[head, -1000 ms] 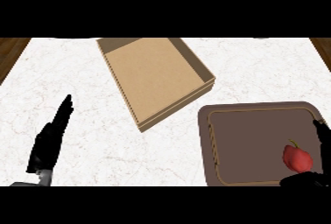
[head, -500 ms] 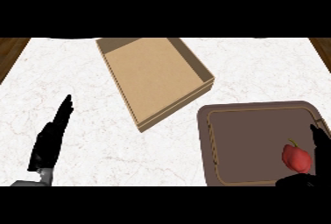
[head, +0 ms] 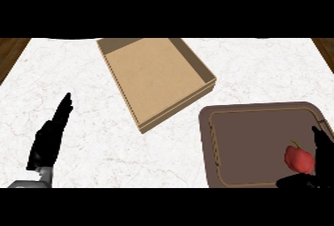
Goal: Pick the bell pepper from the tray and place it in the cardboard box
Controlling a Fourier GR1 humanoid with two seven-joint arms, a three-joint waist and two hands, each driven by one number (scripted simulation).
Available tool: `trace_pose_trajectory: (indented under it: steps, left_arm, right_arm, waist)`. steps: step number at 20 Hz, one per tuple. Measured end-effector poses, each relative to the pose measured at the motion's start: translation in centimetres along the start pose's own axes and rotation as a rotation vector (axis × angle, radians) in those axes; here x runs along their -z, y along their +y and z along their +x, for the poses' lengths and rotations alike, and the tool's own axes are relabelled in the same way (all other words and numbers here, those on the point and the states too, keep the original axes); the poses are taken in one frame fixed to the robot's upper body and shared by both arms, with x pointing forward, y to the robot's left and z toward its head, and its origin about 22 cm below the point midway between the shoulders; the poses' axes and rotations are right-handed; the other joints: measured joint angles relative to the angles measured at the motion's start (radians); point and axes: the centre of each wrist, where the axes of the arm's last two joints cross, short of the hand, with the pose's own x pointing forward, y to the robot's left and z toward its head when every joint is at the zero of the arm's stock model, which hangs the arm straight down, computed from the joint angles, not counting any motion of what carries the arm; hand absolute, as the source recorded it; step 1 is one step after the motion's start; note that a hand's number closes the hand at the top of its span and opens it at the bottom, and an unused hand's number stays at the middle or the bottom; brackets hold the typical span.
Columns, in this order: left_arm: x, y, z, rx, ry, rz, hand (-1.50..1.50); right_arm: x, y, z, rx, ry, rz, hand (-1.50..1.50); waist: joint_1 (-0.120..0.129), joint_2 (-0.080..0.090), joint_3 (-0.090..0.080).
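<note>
My right hand (head: 312, 176) cups the red bell pepper (head: 299, 159) at the tray's (head: 261, 110) right edge, fingers part-curled, not yet closed. A glancing touch could roll it away. The cardboard box (head: 157, 75) sits upper-left on the bench (head: 98, 132); my left hand (head: 49, 139) rests open.

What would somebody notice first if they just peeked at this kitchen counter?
Probably the red bell pepper, lying at the right side of the brown tray, with the right hand close around it. Next, the big open cardboard box sitting slanted at the top middle of the white counter.
</note>
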Motion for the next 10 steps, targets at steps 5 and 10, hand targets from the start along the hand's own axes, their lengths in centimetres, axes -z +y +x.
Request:
trace_pose_trajectory:
  steps: [5, 10]
  left_arm:
    - [-0.8, -0.2, 0.0, -0.004, 0.005, 0.003, 0.0]
    - [-0.9, -0.5, -0.5, -0.006, 0.005, -0.008, 0.0]
  right_arm:
    - [0.8, 0.8, -0.6, -0.015, 0.032, 0.016, -1.5]
    - [1.6, 1.8, -0.5, -0.038, 0.036, 0.038, -1.5]
  waist:
    - [0.002, 0.0, 0.0]
    - [0.002, 0.0, 0.0]
